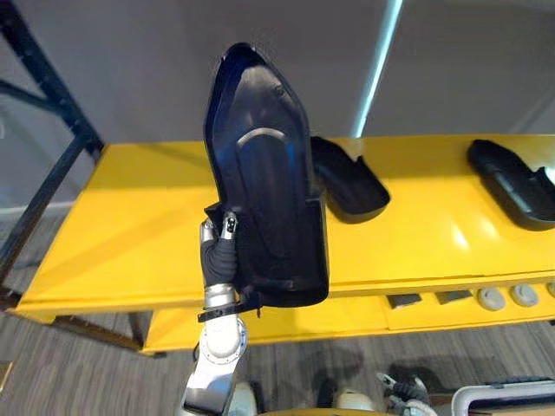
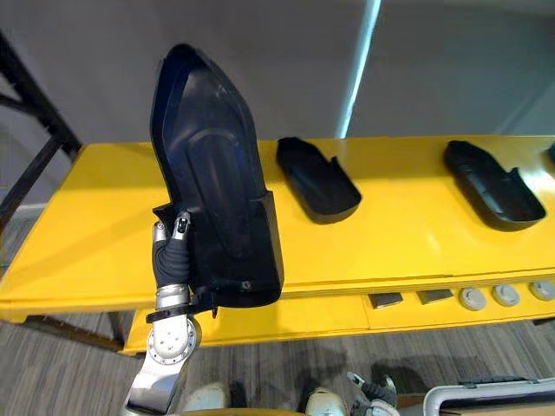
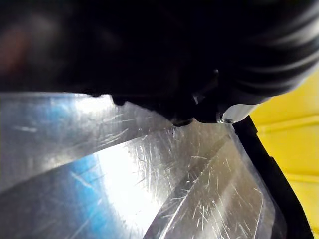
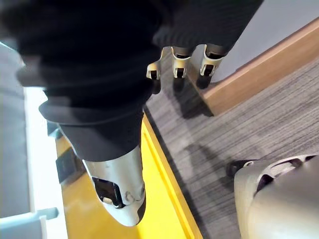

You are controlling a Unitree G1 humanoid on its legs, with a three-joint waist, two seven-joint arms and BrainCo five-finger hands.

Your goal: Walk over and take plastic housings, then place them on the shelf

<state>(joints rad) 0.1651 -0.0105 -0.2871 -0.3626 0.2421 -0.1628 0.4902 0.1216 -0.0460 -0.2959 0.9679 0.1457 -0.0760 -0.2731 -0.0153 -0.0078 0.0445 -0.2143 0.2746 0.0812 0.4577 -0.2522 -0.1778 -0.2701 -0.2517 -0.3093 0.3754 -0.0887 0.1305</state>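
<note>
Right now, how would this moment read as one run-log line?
left hand: grips black plastic housing upright at yellow shelf | right hand: open, idle | on shelf: second housing mid, third housing right

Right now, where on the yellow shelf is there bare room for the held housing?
Widest: the left end of the shelf, from its edge to the middle housing. A narrower gap lies between that one and the right housing. It gets crowded toward the right end. The left hand holds the held housing upright in front.
</note>
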